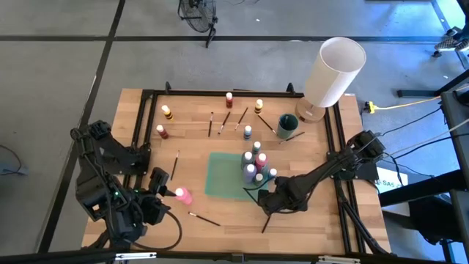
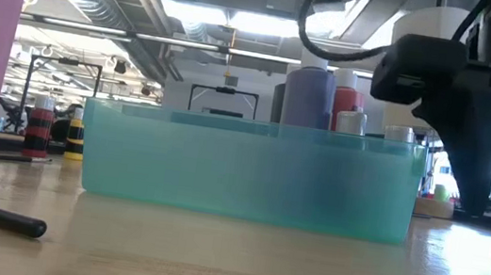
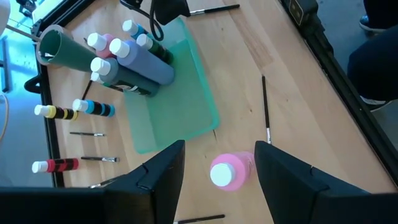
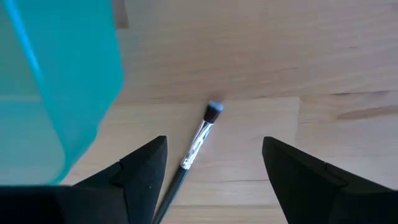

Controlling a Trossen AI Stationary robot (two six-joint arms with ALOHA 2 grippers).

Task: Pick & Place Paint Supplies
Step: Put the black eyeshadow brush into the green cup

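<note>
the right hand (image 4: 211, 171) hangs spread wide just over a thin brush (image 4: 198, 144) lying flat on the tabletop (image 1: 308, 220) right beside the teal tray (image 1: 223, 174), fingers on either side of the handle but not pinching it yet. the left hand (image 3: 217, 180) is spread too, hovering well above an upright pink bottle (image 3: 227, 172) near the tabletop's front left, nothing gripped. progress looks like maybe halfway: a cluster of bottles (image 1: 255, 165) already sits in the tray's right end, but several striped bottles (image 1: 166, 111), a blue one (image 1: 248, 132) and a handful of brushes (image 1: 224, 121) are scattered across the back, plus a brush (image 1: 204, 218) near the front. the brush under the right hand lies diagonal, bristle end pointing away from the hand, handle running back under it, so its long axis crosses the finger gap nicely.
</note>
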